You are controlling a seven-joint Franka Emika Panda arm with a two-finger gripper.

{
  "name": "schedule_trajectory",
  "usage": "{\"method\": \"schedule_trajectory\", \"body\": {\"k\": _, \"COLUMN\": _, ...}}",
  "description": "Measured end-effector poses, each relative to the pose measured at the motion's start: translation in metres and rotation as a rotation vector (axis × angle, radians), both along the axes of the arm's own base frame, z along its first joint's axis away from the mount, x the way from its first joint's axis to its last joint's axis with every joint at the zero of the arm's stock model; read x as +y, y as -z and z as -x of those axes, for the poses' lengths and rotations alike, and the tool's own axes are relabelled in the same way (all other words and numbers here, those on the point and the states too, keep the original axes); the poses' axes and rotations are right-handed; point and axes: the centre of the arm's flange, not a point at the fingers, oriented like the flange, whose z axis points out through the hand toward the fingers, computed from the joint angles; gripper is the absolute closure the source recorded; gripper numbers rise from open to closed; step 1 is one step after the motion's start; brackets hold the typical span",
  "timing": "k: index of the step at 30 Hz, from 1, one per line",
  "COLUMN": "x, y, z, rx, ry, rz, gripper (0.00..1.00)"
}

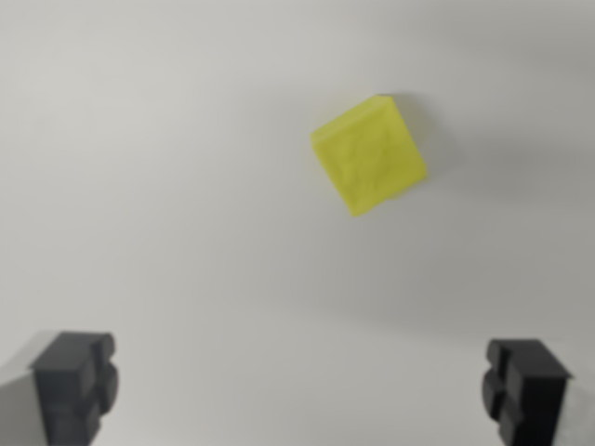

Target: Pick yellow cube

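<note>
We are at the approach step: the yellow cube [369, 155] lies on the plain white desk [167, 186], above and a little toward the wrist view's right of centre, and nothing has closed on it yet. Our tool [302, 386] is released, its two dark fingers [76, 381] spread wide at the bottom corners of the view, with only bare desk between them. The cube sits well clear of both fingers.

By our reckoning the next move calls for bringing the tool forward and slightly to the wrist view's right until the cube falls midway between the fingers. The cube lies turned at an angle to the line between the fingers, so we would likely need to rotate the wrist to meet two flat faces rather than corners, then lower and close.

Room looks generous: we see no other thing near the cube, and no desk edge shows anywhere in view. The picture is somewhat blurred, so fine detail is uncertain.
</note>
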Motion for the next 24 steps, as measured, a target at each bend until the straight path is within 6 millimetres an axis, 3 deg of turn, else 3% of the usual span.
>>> {"method": "schedule_trajectory", "body": {"k": 24, "x": -0.016, "y": 0.059, "z": -0.006, "rx": 0.003, "ry": -0.183, "rz": -0.012, "gripper": 0.0}}
